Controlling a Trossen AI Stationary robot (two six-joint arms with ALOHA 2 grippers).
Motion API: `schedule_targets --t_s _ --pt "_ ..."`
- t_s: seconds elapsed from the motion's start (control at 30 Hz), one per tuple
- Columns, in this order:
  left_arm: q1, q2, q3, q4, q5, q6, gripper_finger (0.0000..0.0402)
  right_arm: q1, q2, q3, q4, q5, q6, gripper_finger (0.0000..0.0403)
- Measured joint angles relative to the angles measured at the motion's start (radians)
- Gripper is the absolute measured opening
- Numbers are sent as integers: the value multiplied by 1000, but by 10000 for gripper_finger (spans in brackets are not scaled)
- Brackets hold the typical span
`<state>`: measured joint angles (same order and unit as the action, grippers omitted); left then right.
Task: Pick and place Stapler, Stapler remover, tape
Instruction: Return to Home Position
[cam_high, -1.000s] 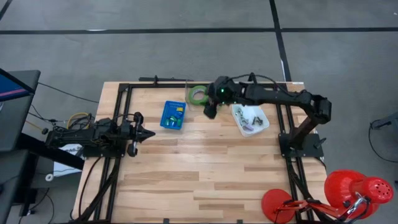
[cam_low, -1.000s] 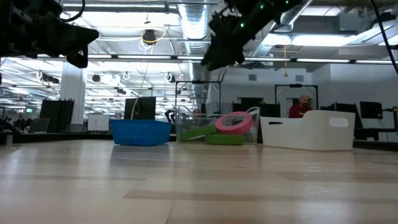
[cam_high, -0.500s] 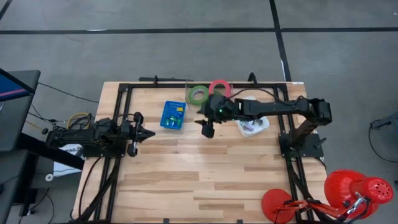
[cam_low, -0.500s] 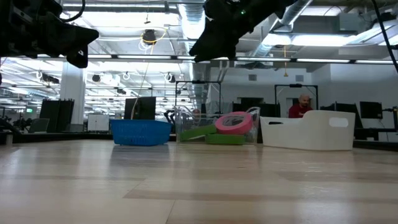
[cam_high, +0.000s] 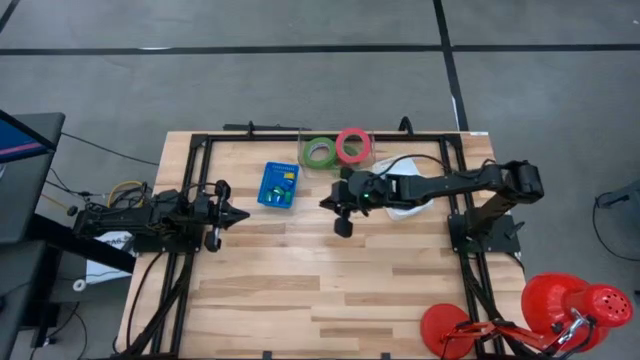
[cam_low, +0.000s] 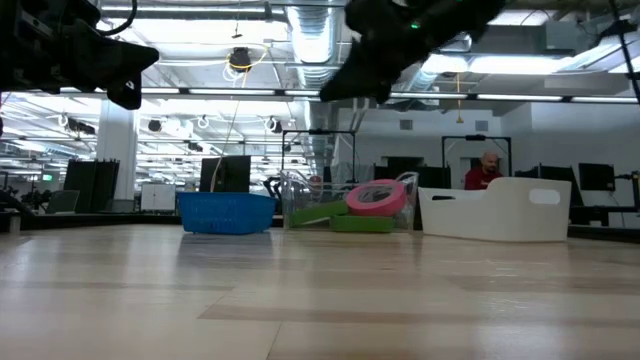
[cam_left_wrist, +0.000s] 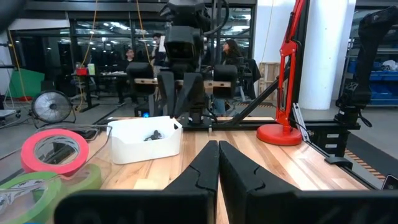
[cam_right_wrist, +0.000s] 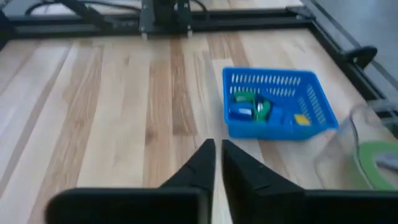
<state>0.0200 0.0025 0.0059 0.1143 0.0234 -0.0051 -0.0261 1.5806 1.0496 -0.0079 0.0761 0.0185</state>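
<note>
Tape: we log green tape (cam_high: 319, 152) and pink tape (cam_high: 352, 146) side by side in the transparent bin (cam_low: 297, 196), which stands at the table's far edge. Seen from table height, the pink roll leans tilted on green tape lying flat.

Blue bin (cam_high: 278, 186): just left of the transparent one. It holds small coloured items (cam_right_wrist: 242, 112), green, blue and yellow, which we cannot name with certainty.

White bin (cam_left_wrist: 146, 142): right of the transparent one, partly under the right arm. Small dark items (cam_left_wrist: 151, 134) lie in it.

Right gripper (cam_high: 331, 204): hangs well above the boards between blue bin and white bin, fingers pressed together, pointing toward the blue bin.

Left gripper (cam_high: 238, 214): at the left side, raised, fingers pressed together, well apart from every bin.

Room: all three bins sit along the far strip. The table (cam_high: 330, 290) nearer to us is bare wood inside the black frame (cam_right_wrist: 249, 20). A red lamp (cam_high: 448, 328) stands at the near right corner.
</note>
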Motion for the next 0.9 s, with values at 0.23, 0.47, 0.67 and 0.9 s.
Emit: schedule_targets --t_s 0.23,0.47,0.67,0.9 --pt "0 0 0 1 0 0 3 1 -205 -192 41 1 -3 3" --pt "0 0 0 3 0 0 3 40 -405 -380 107 2 -3 1" --pt "0 0 0 8 0 0 3 72 -547 -531 122 3 -2 1" --pt "0 0 0 10 0 0 3 85 -730 -704 124 3 0 0"
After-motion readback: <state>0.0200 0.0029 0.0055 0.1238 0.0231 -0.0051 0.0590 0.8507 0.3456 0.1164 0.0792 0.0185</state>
